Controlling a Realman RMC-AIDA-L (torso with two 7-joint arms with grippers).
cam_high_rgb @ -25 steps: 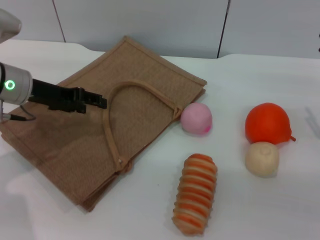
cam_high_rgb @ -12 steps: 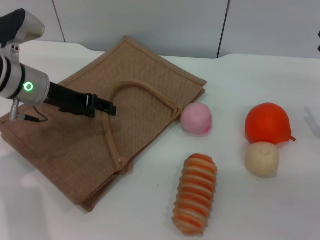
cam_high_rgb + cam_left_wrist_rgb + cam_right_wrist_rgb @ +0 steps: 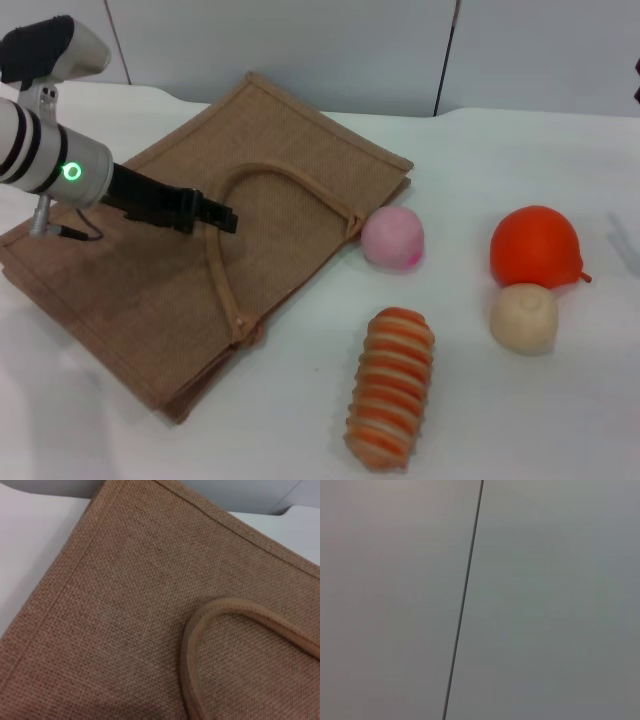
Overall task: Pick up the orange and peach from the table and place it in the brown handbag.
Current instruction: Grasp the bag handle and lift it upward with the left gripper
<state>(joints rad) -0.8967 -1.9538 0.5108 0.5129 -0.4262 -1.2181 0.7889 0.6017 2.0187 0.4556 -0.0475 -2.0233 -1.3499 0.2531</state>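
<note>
- since half a second ago the left gripper [image 3: 222, 217] has slid a little farther over the brown handbag [image 3: 150, 270], its tip now by the looped strap handle [image 3: 222, 262]; the fruits have not shifted.
- whether its jaws are apart or together i cannot tell.
- the handbag lies flat on the white surface [image 3: 520, 420].
- the peach [image 3: 392, 238] sits just beside the bag's right corner.
- the orange [image 3: 535, 247] lies farther right, touching a beige ball [image 3: 523, 317].
- a striped ridged roll [image 3: 391, 385] lies nearer the camera.
- the left wrist view shows mostly jute weave and handle [image 3: 200, 645].
- the right gripper is out of view.
</note>
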